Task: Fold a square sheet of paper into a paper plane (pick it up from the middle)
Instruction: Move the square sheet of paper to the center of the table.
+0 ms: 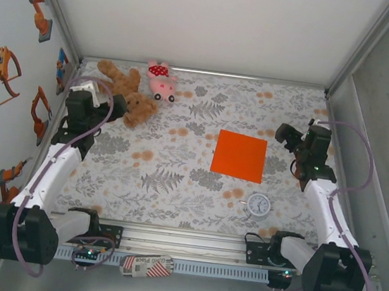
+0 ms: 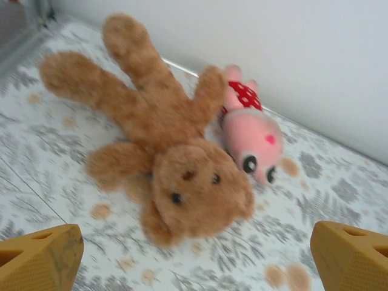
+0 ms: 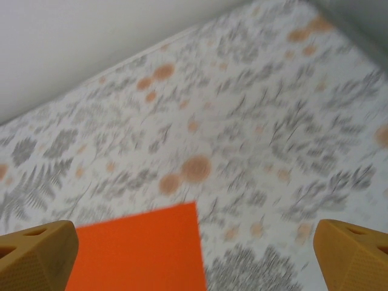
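Square sheet of paper [image 1: 239, 155] flat, unfolded, on the tabletop [image 1: 176, 179] right of centre; right gripper [image 3: 194, 257] near its far right corner, jaws wide apart, empty; left gripper [image 2: 195, 259] over the far left of the table, facing teddy bear [image 2: 176, 163], jaws apart, empty

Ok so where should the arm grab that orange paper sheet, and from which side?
Probably the middle of the square sheet of paper, coming straight down from above. It lies flat on the table, with no lifted edge or corner to pinch from the side. The right gripper, jaws open, sits just beyond its right edge, so it looks the handier one.
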You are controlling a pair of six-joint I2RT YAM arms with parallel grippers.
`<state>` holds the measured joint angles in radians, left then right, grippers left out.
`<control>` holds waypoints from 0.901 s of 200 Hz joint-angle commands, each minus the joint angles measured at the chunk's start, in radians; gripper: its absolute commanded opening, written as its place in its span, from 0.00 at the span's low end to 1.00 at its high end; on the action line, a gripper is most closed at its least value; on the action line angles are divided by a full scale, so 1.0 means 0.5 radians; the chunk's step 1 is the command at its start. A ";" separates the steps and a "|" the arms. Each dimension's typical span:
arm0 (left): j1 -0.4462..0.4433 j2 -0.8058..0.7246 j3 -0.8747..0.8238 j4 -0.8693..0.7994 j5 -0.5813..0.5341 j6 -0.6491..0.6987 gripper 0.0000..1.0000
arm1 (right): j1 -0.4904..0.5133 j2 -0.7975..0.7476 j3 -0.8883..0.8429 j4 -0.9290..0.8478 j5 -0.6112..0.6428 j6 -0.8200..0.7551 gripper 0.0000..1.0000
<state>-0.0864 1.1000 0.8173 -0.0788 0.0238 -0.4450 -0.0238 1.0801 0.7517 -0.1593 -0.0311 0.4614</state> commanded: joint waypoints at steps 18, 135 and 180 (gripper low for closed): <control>-0.014 0.078 0.033 -0.033 0.468 -0.172 0.96 | 0.007 0.260 0.099 -0.272 -0.585 0.375 0.93; -0.172 0.614 0.182 0.138 0.782 -0.388 0.96 | 0.306 1.358 0.713 -0.314 -0.606 0.502 0.83; -0.192 0.687 0.179 0.149 0.795 -0.426 0.96 | 0.381 1.490 0.758 -0.431 -0.467 0.566 0.83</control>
<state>-0.1749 1.4269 0.8829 -0.0235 0.3950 -0.6308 0.1501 1.8061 1.1088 -0.3065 -0.3168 0.7113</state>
